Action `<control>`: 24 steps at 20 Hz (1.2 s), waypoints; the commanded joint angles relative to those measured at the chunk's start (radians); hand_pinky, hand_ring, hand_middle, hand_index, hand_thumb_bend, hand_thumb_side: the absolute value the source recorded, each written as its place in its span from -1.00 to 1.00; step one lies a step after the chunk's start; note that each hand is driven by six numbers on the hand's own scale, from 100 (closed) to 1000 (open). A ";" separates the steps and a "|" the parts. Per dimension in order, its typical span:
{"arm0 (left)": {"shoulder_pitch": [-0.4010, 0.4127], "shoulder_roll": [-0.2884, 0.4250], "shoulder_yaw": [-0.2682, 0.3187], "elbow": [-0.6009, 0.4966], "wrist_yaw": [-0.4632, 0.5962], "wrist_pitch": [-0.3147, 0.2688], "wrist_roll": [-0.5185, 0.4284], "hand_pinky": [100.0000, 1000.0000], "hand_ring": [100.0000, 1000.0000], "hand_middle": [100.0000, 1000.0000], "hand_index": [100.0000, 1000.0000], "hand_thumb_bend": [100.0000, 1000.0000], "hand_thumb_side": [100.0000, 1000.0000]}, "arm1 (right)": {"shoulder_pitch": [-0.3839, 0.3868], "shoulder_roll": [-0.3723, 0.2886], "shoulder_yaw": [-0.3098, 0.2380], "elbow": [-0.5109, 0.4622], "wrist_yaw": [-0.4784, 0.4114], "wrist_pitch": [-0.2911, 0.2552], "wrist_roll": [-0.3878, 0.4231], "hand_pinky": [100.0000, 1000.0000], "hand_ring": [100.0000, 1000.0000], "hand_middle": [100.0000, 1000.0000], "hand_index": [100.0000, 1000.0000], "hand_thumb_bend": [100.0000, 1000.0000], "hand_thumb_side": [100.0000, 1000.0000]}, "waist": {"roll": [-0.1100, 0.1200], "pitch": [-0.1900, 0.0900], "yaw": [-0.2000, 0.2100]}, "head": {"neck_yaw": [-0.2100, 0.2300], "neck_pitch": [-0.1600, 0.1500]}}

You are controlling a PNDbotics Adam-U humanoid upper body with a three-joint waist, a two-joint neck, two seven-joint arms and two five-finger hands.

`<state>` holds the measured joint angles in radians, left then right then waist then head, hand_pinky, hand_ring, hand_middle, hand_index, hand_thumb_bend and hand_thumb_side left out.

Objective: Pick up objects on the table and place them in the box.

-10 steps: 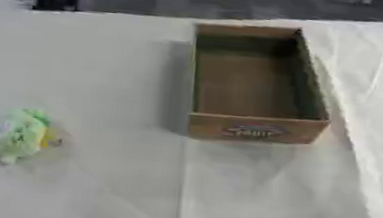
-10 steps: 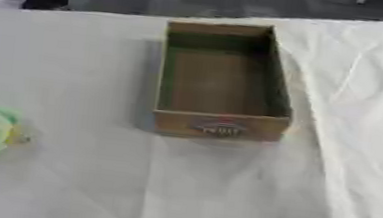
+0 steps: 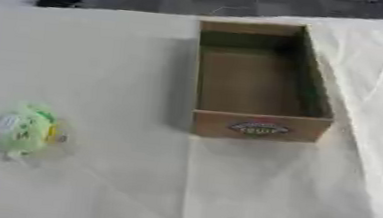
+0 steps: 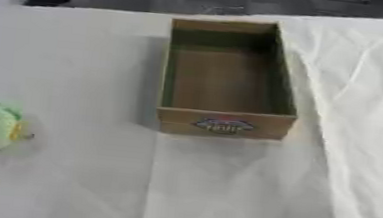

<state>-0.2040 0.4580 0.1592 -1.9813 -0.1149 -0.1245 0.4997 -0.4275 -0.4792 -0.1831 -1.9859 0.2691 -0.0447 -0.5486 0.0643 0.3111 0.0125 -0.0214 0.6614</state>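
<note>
Hands unseen, state unknown; green packet [image 3: 23, 129] lies well left of box [image 3: 259, 129].

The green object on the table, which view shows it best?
The left eye view shows it best: the green object lies whole on the white table, well left of the cardboard box. In the right eye view it sits at the left edge, its left side nearly cut off.

The box [image 3: 259, 129] looks like brown cardboard, matt, with a glossier printed label on its front wall. The counter [image 3: 111, 63] is covered in off-white cloth, matt, with soft creases and folds. The small green and white object [image 3: 21, 130] seems wrapped in clear, faintly shiny plastic film.
</note>
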 commanded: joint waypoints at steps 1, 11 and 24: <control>-0.010 0.046 0.013 -0.019 -0.021 0.017 -0.005 0.05 -0.05 0.05 0.59 -1.00 1.00 | -0.011 -0.028 -0.004 -0.014 -0.006 0.001 0.001 0.57 0.75 0.42 0.53 -1.00 1.00 | -0.001 -0.021 0.000 | 0.010 0.025; -0.077 0.294 -0.004 -0.019 -0.318 0.161 -0.071 0.14 0.16 0.26 0.74 -0.65 1.00 | -0.006 -0.037 0.000 -0.014 -0.007 0.002 0.006 0.57 0.75 0.42 0.53 -1.00 1.00 | 0.003 -0.030 0.008 | 0.003 0.028; -0.226 0.530 -0.107 0.020 -0.692 0.082 -0.815 0.30 0.59 0.54 0.83 -0.61 1.00 | -0.001 -0.042 0.007 -0.014 -0.011 0.002 0.015 0.57 0.74 0.42 0.53 -1.00 1.00 | 0.004 -0.050 0.006 | -0.012 0.023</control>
<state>-0.4148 0.9403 0.0528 -1.9653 -0.7897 -0.0324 -0.2717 -0.4217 -0.4891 -0.1762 -1.9859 0.2629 -0.0424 -0.5369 0.0714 0.2803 0.0183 -0.0366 0.6847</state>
